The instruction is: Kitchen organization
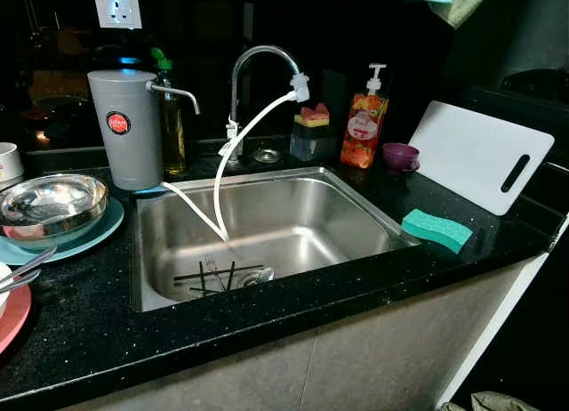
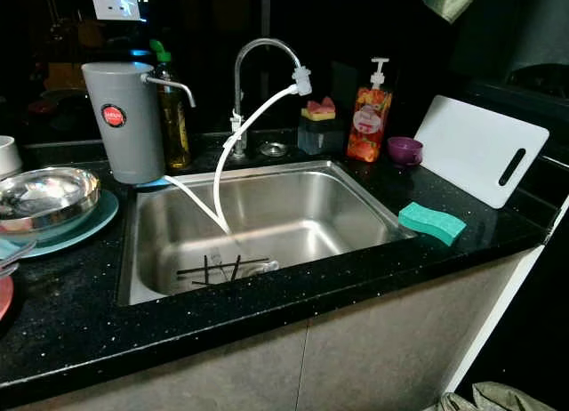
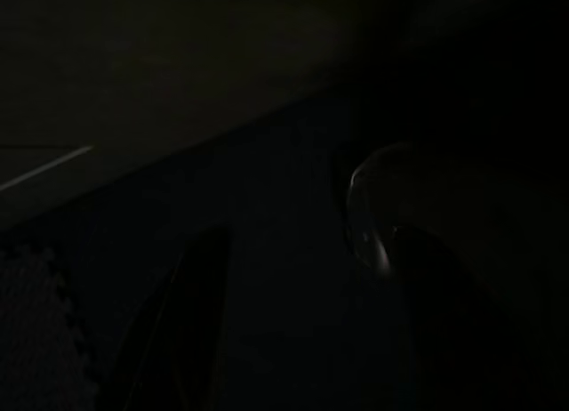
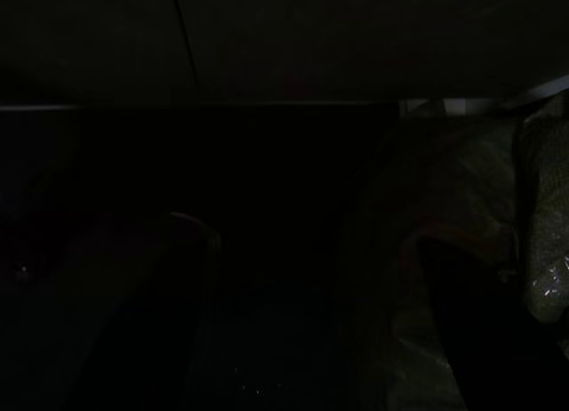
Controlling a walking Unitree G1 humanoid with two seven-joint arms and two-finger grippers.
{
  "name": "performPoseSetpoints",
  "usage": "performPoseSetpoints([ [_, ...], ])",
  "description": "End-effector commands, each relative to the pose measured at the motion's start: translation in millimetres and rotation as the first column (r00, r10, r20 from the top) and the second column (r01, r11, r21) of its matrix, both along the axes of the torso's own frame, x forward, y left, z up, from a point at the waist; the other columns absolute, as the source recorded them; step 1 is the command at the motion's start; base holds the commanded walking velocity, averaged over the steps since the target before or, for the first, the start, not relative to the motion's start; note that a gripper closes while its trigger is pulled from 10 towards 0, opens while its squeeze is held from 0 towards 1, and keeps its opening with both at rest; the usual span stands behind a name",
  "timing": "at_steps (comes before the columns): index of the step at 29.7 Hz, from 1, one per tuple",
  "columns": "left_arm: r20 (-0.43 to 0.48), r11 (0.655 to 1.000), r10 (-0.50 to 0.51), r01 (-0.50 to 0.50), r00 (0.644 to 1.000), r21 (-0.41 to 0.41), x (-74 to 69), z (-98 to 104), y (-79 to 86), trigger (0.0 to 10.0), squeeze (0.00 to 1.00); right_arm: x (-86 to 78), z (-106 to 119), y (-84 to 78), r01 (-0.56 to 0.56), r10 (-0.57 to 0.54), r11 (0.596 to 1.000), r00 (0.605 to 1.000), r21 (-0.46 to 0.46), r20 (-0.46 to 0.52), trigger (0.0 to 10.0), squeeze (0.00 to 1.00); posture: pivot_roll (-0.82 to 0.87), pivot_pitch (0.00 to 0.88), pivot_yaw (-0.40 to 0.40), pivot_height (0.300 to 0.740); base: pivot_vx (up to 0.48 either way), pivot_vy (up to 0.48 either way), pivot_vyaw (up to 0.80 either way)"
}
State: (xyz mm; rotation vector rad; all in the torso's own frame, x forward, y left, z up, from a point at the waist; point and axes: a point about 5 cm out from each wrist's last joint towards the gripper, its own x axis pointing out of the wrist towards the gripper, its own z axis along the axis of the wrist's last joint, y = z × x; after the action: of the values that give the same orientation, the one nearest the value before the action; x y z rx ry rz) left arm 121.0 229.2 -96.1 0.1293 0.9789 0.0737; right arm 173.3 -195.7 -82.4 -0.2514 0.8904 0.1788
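A steel sink is set into a black speckled countertop. A fork and black chopsticks lie on its bottom. A white hose runs from the curved tap into the basin. On the left, a steel bowl rests on a teal plate, with a pink plate and spoon handles nearer. A green sponge lies right of the sink. Both arms hang idle in the dark: left gripper and right gripper show fingers apart, holding nothing.
A grey water filter, a green-capped bottle, a sponge holder, an orange soap pump and a purple cup line the back. A white cutting board leans at right. A white cup stands far left.
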Motion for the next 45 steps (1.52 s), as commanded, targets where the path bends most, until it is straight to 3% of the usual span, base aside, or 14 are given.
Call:
performPoseSetpoints([
  [1,-0.018,1.0,-0.014,0.014,1.0,0.013,-1.5,-1,1.9,10.0,0.0,-1.8,-1,-2.7,0.026,-0.026,1.0,1.0,0.006,-0.017,10.0,0.0,0.07,0.03,-0.078,0.74,0.0,0.0,0.0],
  [13,-0.039,0.999,-0.036,0.037,0.999,0.025,3.8,-1,-3.3,10.0,0.0,-13.3,-7,-1.5,0.07,-0.068,0.997,0.996,0.034,-0.054,10.0,0.0,0.06,0.023,-0.08,0.74,0.0,0.0,0.0],
  [18,0.01,1.0,-0.03,0.03,0.999,-0.005,12.0,2,-4.2,10.0,0.0,0.5,1,-11.4,0.236,-0.238,0.968,0.971,0.089,0.01,10.0,0.0,0.06,0.025,-0.074,0.74,0.0,0.0,0.0],
  [21,0.024,1.0,-0.022,0.022,0.999,-0.002,16.5,5,0.4,10.0,0.0,5.0,4,-11.4,0.258,-0.262,0.96,0.965,0.106,0.03,10.0,0.0,0.04,0.027,-0.068,0.74,0.0,0.0,0.0],
  [45,0.116,0.998,-0.057,0.06,0.992,-0.018,35.7,12,-9.4,10.0,0.0,7.9,4,-5.1,0.222,-0.228,0.968,0.973,0.114,0.038,10.0,0.0,0.04,0.03,-0.071,0.74,0.0,0.0,0.0],
])
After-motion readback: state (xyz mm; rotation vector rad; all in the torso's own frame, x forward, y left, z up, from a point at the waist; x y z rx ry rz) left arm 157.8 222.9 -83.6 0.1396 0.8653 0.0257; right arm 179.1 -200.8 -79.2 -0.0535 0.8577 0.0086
